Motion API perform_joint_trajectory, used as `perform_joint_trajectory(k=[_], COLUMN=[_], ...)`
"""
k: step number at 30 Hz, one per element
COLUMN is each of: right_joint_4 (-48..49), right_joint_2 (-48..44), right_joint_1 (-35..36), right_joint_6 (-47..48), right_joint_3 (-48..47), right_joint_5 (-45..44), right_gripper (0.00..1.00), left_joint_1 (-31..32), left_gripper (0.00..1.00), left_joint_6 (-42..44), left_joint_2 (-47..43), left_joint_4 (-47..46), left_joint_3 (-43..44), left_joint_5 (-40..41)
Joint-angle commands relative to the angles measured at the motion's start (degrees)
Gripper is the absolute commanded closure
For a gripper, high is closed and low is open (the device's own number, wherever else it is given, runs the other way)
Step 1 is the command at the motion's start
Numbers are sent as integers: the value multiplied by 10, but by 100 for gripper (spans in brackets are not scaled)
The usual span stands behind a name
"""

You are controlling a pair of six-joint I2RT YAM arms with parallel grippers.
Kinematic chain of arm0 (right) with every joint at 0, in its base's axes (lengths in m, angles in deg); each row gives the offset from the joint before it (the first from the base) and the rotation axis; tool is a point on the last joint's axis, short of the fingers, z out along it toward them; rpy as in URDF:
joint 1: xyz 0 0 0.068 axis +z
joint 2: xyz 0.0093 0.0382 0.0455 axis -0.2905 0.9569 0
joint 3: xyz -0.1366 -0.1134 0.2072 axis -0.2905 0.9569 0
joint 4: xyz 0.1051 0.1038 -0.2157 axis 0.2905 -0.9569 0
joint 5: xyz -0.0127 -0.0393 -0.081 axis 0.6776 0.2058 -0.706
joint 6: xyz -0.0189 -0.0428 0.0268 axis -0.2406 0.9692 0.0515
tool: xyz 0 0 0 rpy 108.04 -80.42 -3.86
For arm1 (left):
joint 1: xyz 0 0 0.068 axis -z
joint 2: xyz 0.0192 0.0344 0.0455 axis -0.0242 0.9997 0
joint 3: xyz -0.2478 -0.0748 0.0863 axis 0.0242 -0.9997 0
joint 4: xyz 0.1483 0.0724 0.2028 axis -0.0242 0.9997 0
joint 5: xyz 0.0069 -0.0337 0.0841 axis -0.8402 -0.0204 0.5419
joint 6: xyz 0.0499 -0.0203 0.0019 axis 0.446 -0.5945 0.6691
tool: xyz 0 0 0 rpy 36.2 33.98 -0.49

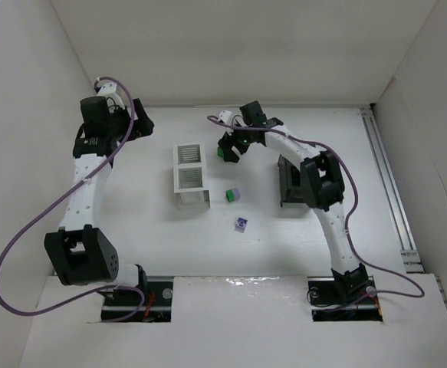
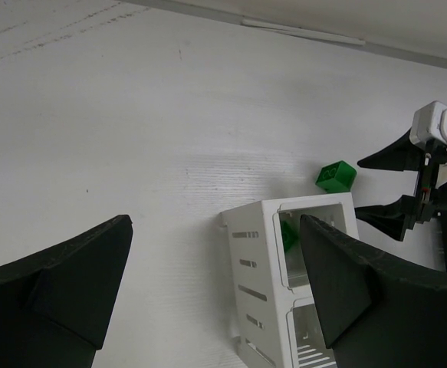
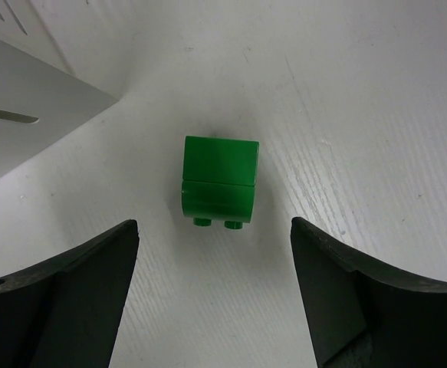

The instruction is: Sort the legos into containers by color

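A green lego (image 3: pixel 221 182) lies on the white table just ahead of my open right gripper (image 3: pixel 214 253), between its fingertips' line and apart from them. It also shows in the top view (image 1: pixel 226 152) and the left wrist view (image 2: pixel 336 175). The white container (image 1: pixel 189 175) stands left of it. The black container (image 1: pixel 290 181) sits partly under my right arm. A green and lavender lego pair (image 1: pixel 231 195) and a purple lego (image 1: pixel 241 224) lie loose mid-table. My left gripper (image 1: pixel 141 123) is open and empty, far left of the white container.
White walls enclose the table on the left, back and right. A metal rail (image 1: pixel 388 184) runs along the right edge. The white container's corner (image 3: pixel 31 115) is close to the left of my right gripper.
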Motion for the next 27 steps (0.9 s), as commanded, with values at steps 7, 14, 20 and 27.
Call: perform_joint_trajectory(k=[7, 14, 20, 27], right_joint_4=[-6, -6, -6, -27], right_joint_2=[16, 22, 22, 38], right_joint_1=[6, 11, 11, 17], right_joint_6=[8, 8, 8, 8], right_joint_3=[-35, -40, -46, -86], right_joint_5=[-12, -23, -23, -23], right_gripper=[21, 25, 27, 34], left_joint_1=[-3, -3, -3, -3], left_gripper=[12, 12, 12, 12], left_joint_6=[-6, -6, -6, -6], left_joint_2=[0, 5, 5, 10], left_joint_4=[-24, -24, -24, -24], left_joint_3=[-4, -4, -9, -9], left_joint_5=[-12, -12, -17, -23])
